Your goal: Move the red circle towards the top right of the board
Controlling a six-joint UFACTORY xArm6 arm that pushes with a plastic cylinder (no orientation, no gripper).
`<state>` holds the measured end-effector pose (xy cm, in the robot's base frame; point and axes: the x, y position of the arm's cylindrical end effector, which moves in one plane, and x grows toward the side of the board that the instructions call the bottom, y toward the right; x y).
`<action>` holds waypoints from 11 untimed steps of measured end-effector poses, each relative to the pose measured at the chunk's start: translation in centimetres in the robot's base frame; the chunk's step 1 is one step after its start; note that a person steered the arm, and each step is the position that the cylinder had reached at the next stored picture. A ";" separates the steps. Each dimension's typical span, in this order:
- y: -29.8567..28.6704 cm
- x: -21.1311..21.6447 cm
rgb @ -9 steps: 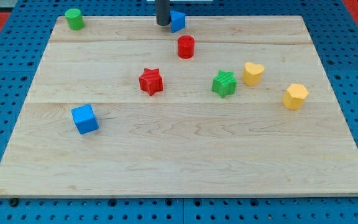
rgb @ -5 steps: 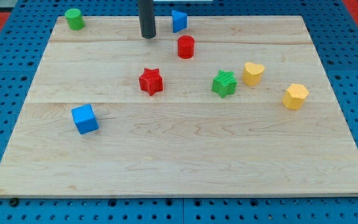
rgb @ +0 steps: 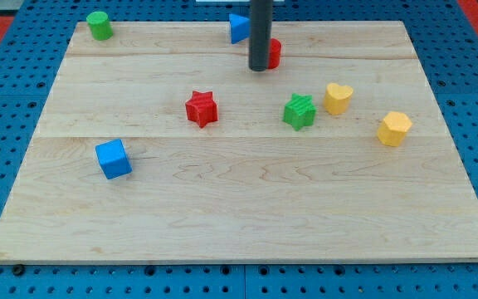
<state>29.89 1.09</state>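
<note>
The red circle is a short red cylinder near the board's top centre, mostly hidden behind my rod. My tip is against the circle's left side, at its lower left. A blue triangular block sits just above and to the left of my rod, at the board's top edge.
A red star lies left of centre and a green star right of centre. A yellow heart and a yellow hexagon lie at the right. A blue cube is at the left, a green cylinder at the top left corner.
My tip has swung from the left of the blue triangle down and right onto the red circle's left side. The red circle has shifted up and to the right.
</note>
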 end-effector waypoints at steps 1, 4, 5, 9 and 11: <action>-4.2 0.0; 5.3 -1.8; 1.9 -2.2; 8.1 -8.0; 10.1 -6.5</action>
<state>23.43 11.19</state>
